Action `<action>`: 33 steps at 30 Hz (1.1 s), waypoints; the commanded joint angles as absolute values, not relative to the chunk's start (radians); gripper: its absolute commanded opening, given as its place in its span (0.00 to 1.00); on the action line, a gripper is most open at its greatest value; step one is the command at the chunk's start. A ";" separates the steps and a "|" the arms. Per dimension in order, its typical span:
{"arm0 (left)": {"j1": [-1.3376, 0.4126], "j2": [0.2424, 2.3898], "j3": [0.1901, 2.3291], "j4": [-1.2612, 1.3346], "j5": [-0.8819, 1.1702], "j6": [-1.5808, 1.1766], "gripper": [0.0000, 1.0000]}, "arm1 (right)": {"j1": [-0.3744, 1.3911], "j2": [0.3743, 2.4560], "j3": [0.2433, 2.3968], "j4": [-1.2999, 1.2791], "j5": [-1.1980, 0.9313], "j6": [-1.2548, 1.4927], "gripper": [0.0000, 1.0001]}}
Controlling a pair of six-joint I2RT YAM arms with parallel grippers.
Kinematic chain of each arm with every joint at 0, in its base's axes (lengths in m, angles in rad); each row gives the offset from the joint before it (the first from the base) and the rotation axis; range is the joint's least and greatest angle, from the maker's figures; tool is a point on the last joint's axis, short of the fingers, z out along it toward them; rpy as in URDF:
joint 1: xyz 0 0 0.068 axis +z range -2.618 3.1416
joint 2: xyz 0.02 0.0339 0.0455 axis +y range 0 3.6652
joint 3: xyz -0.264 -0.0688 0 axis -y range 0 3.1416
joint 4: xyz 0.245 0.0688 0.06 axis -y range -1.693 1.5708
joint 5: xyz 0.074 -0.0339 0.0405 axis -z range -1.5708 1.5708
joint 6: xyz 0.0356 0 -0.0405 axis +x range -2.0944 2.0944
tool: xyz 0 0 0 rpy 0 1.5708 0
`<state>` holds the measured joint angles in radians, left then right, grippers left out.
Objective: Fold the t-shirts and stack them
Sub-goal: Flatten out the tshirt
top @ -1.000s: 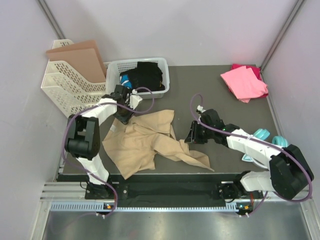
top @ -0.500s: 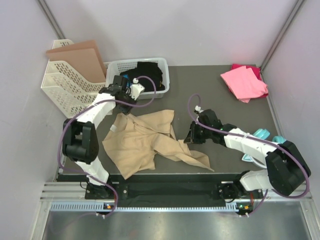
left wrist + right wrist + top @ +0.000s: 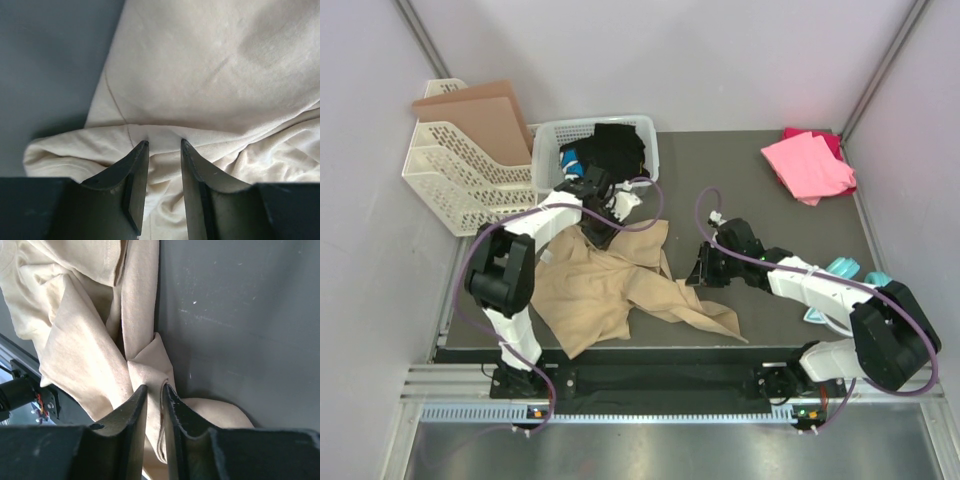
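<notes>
I have the tan t-shirt (image 3: 605,285) lying crumpled on the near left part of the dark grey mat (image 3: 740,180), with pale lilac walls (image 3: 720,60) around the mat's left, far and right sides. My left gripper (image 3: 164,144) is part open over the shirt's far part, and my right gripper (image 3: 155,386) is clamped on a thin fold at its right edge. The pink t-shirt (image 3: 807,165) lies over a magenta one (image 3: 825,137) at the mat's far right corner.
</notes>
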<state>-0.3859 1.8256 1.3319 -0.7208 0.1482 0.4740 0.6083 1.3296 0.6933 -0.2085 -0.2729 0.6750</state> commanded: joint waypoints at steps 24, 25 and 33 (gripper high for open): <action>-0.445 1.913 1.356 -0.675 0.120 0.517 0.00 | 0.621 1.315 0.686 -0.155 -0.291 0.683 0.15; -0.445 1.907 1.358 -0.676 0.118 0.517 0.00 | 0.621 1.315 0.684 -0.153 -0.294 0.683 0.14; -0.443 1.835 1.400 -0.713 0.112 0.523 0.00 | 0.621 1.305 0.683 -0.158 -0.295 0.678 0.14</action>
